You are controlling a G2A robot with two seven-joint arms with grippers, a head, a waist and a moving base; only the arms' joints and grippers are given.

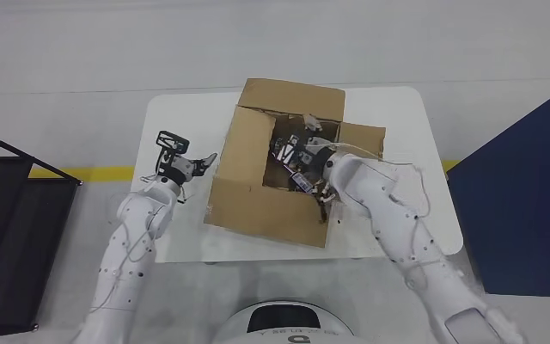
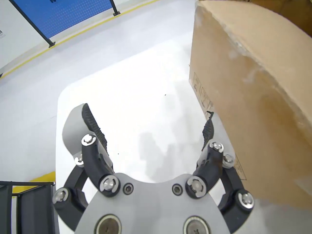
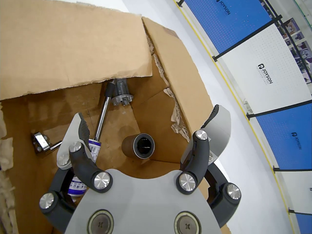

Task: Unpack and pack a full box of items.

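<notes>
Pale floor (image 1: 275,43) all round, crossed by one yellow line (image 1: 86,172), with blue and white panels (image 3: 226,13) standing beyond it in the wrist views. One white table (image 1: 180,116), rounded at the corners. One cardboard box (image 1: 258,215) in the middle of it, four flaps (image 1: 292,95) open.

Two grippers. Left gripper (image 1: 187,150) over the bare left part of the table, just beside the box's left side, spread wide with nothing between its fingers (image 2: 93,125). From its own wrist, a brown wall (image 2: 243,74) of the box close alongside and white tabletop beneath. Right gripper (image 3: 147,118) down inside the box toward its right side, likewise spread wide and holding nothing.

From above, the contents just a dark jumble (image 1: 296,155) beside the right arm. From the right wrist, five items told apart on the box floor:
- one dark hollow cylinder (image 3: 139,146), open end toward the camera
- one chrome rod (image 3: 103,113) with a black grip
- one grey plastic part (image 3: 121,93) just beside the grip, under a flap's torn edge
- one small chrome fitting (image 3: 41,142), apart from the rest
- one white bottle (image 3: 93,147) with a blue label, partly behind one finger; contact impossible to tell
</notes>
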